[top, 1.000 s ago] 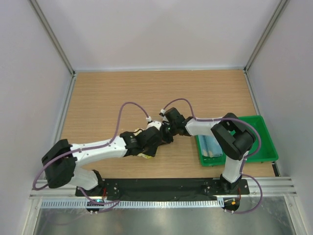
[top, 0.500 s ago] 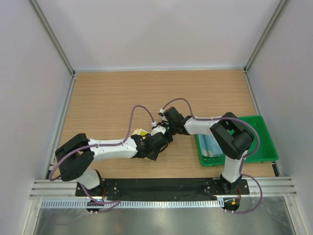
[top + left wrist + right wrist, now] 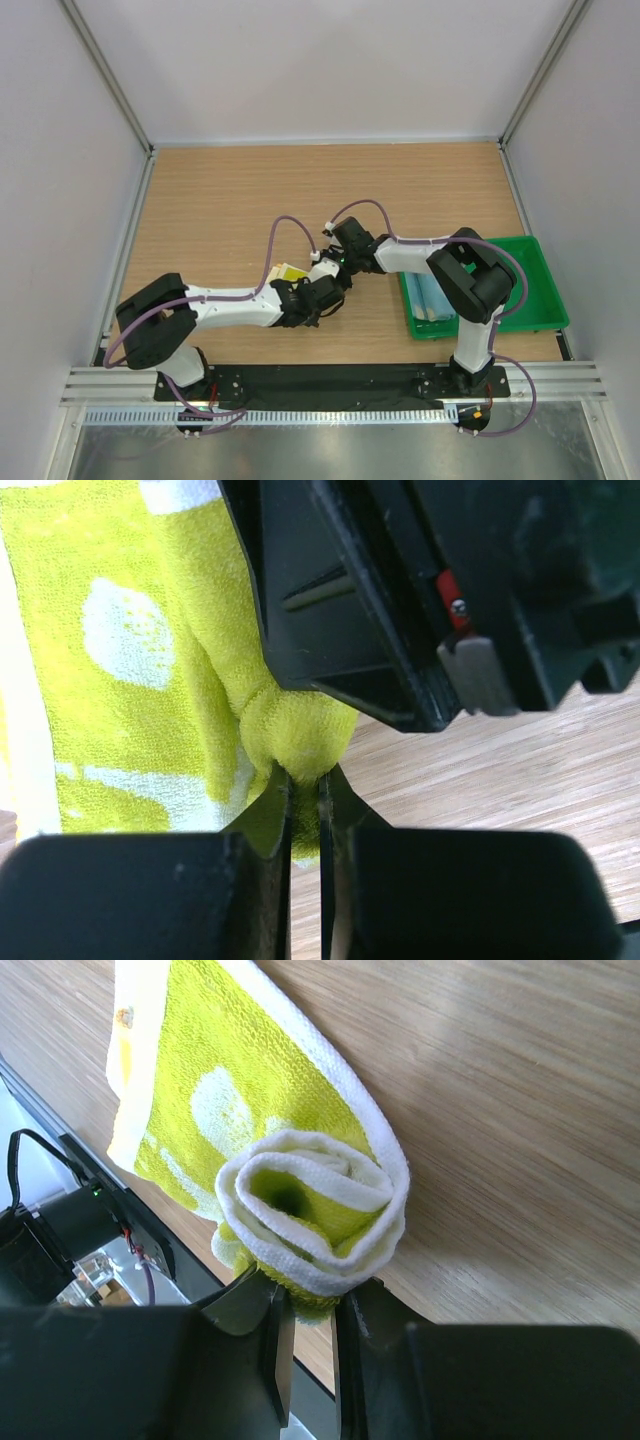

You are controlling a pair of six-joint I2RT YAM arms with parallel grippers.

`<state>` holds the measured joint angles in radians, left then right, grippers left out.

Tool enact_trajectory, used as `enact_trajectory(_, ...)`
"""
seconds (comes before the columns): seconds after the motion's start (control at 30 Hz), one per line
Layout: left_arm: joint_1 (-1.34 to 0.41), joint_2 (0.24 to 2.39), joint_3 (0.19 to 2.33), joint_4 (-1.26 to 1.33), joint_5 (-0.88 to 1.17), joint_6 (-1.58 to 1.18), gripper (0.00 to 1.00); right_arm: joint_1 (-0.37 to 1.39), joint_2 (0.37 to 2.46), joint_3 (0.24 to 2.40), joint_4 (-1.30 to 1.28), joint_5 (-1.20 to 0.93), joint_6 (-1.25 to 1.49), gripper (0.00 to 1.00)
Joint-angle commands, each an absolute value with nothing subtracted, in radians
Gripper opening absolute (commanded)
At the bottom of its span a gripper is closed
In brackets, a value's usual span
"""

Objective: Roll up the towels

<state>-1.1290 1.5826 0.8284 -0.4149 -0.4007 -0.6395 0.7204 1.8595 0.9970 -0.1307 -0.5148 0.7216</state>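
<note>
where the two arms meet low over the tabletop (image 3: 250, 190), the left fingers (image 3: 283, 805) are clenched almost flat together. they pinch a thin fold of the yellow towel (image 3: 150, 680) between their tips. the right fingers (image 3: 285, 1320) stand a little wider and grasp the rolled end of that same towel from below, with the spiral of cloth sitting just above their tips.

the left wrist view shows the lime-green terry with pale patches hanging up and to the left of the left fingers. the black body of the right arm's wrist crowds in directly above them, touching the cloth or very nearly so. the right wrist view gives what that one hides. the towel is wound into a loose coil with a white-edged outer layer and a dark hollow at its centre. an unrolled flap runs away up and to the left of the right fingers, lying on the wood.

from the top view both pairs of fingers are mostly masked by the wrists. only a small yellow corner of the towel peeks out just left of where they meet. this view alone shows the green tray (image 3: 520, 290), well off to the right of both pairs of fingers at the tabletop's edge. the blue towel (image 3: 432, 298) lies in the tray's left end, too small here to tell how tightly it is rolled.
</note>
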Motion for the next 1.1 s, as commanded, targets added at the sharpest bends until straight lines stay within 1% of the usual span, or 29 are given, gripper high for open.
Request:
enact_trajectory(0.0,-1.135,1.693,0.772,-0.374,-0.244,-0.658,0.00,0.727,1.876,1.025,-0.155,-0.523,0.706,0.16)
enact_trajectory(0.17,-1.135,1.668,0.758,-0.345,-0.184,-0.653,0.00,0.727,1.887,1.020,-0.184,-0.509,0.690,0.23)
enact_trajectory(0.2,-1.135,1.646,0.750,-0.339,-0.169,-0.655,0.00,0.726,1.890,1.020,-0.198,-0.499,0.684,0.31)
enact_trajectory(0.27,-1.135,1.620,0.744,-0.328,-0.135,-0.661,0.00,0.719,1.899,1.017,-0.206,-0.495,0.680,0.37)
enact_trajectory(0.3,-1.134,1.597,0.742,-0.322,-0.126,-0.664,0.00,0.716,1.905,1.012,-0.204,-0.495,0.681,0.41)
enact_trajectory(0.33,-1.134,1.588,0.739,-0.322,-0.118,-0.670,0.00,0.713,1.910,1.012,-0.206,-0.494,0.680,0.47)
enact_trajectory(0.4,-1.132,1.568,0.738,-0.321,-0.103,-0.673,0.00,0.700,1.922,1.015,-0.212,-0.494,0.680,0.50)
enact_trajectory(0.43,-1.132,1.554,0.738,-0.321,-0.095,-0.675,0.00,0.693,1.928,1.022,-0.224,-0.482,0.673,0.55)
enact_trajectory(0.53,-1.121,1.539,0.741,-0.314,-0.074,-0.673,0.00,0.667,1.931,1.052,-0.274,-0.465,0.663,0.59)
enact_trajectory(0.6,-1.111,1.536,0.736,-0.304,-0.060,-0.678,0.00,0.646,1.919,1.086,-0.331,-0.414,0.632,0.63)
enact_trajectory(0.63,-1.108,1.536,0.736,-0.299,-0.057,-0.678,0.00,0.637,1.911,1.098,-0.357,-0.414,0.632,0.63)
enact_trajectory(0.8,-1.078,1.505,0.701,-0.239,-0.006,-0.712,0.00,0.588,1.853,1.157,-0.495,-0.275,0.594,0.67)
enact_trajectory(0.87,-1.048,1.464,0.677,-0.174,0.060,-0.727,0.00,0.574,1.809,1.189,-0.556,-0.209,0.598,0.75)
enact_trajectory(0.9,-1.033,1.451,0.639,-0.137,0.143,-0.761,0.00,0.574,1.806,1.236,-0.615,-0.171,0.580,0.79)
enact_trajectory(0.93,-1.013,1.437,0.635,-0.121,0.172,-0.779,0.00,0.574,1.796,1.277,-0.655,-0.170,0.572,0.81)
enact_trajectory(0.97,-0.997,1.425,0.640,-0.123,0.193,-0.797,0.00,0.572,1.740,1.295,-0.669,-0.158,0.575,0.84)
enact_trajectory(1.0,-0.993,1.396,0.650,-0.129,0.207,-0.816,0.00,0.571,1.708,1.279,-0.651,-0.135,0.593,0.93)
enact_trajectory(1.03,-0.988,1.376,0.649,-0.135,0.219,-0.825,0.00,0.572,1.672,1.255,-0.620,-0.124,0.604,0.99)
enact_trajectory(1.07,-0.985,1.356,0.635,-0.124,0.224,-0.836,0.00,0.571,1.651,1.221,-0.570,-0.120,0.615,1.00)
